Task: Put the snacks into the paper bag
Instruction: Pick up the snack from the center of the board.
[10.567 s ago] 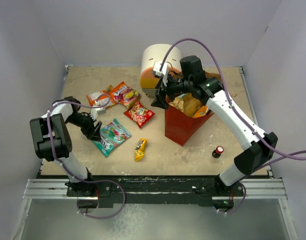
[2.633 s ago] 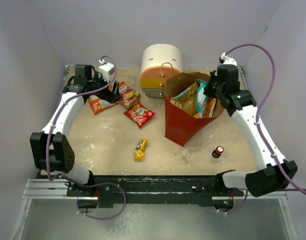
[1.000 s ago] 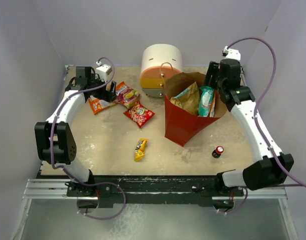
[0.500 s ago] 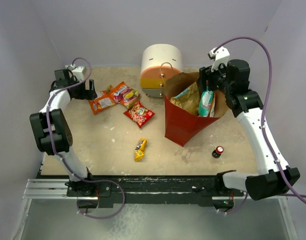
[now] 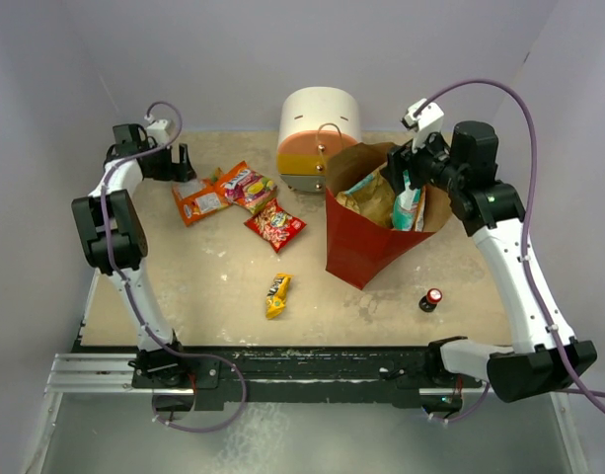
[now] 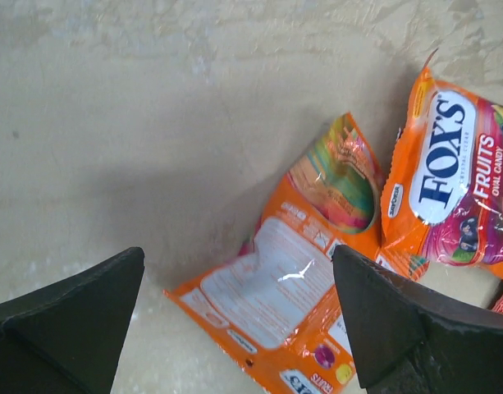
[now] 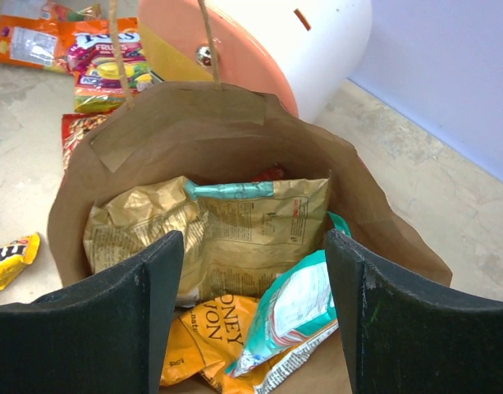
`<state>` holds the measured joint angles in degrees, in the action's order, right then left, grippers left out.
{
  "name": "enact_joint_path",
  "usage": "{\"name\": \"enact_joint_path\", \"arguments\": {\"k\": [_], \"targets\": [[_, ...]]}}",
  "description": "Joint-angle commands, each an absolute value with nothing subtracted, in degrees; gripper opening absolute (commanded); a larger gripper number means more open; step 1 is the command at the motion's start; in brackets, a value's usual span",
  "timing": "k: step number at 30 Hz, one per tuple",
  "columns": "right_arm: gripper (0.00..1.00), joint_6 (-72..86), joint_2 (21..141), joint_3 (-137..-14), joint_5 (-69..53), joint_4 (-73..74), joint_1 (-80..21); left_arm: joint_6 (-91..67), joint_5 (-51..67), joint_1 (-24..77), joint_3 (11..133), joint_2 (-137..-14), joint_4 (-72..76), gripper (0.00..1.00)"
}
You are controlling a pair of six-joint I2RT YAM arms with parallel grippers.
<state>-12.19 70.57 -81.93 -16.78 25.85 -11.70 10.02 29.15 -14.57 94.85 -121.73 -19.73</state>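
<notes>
The paper bag point(image 5: 353, 252), brown inside with red sides, stands open mid-table and holds a tan chip bag point(image 7: 235, 230), an orange bag point(image 7: 203, 338) and a teal candy bag point(image 7: 296, 308). My right gripper point(image 5: 406, 170) hangs open and empty above the bag's mouth point(image 7: 144, 131). On the table lie an orange packet point(image 5: 199, 202), a Fox's fruit packet point(image 5: 245, 185), a red packet point(image 5: 276, 225) and a yellow bar point(image 5: 276, 293). My left gripper point(image 5: 181, 164) is open and empty, just above the orange packet point(image 6: 292, 279), beside the Fox's packet point(image 6: 456, 189).
A round white-orange-yellow drawer unit point(image 5: 317, 133) stands behind the bag. A small red-capped bottle point(image 5: 432, 298) stands at the front right. Walls close in the table on the left, back and right.
My left gripper has moved toward the back of the table, to just above the orange packet. My right gripper has shifted slightly over the bag's mouth. The teal candy bag has gone from the table into the paper bag; the other packets have not moved.
</notes>
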Motion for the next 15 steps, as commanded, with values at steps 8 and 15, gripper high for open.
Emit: {"name": "enact_joint_path", "arguments": {"k": [8, 15], "targets": [[0.75, -13.1, 67.7, -81.9, -21.6, 24.7, -11.7, 13.0, 40.2, -14.5, 105.6, -130.2, -30.2, 0.99], [0.76, -12.9, 66.2, -80.3, -22.8, 24.4, -11.7, 15.5, 40.7, -14.6, 104.3, -129.4, -36.9, 0.90]]}}
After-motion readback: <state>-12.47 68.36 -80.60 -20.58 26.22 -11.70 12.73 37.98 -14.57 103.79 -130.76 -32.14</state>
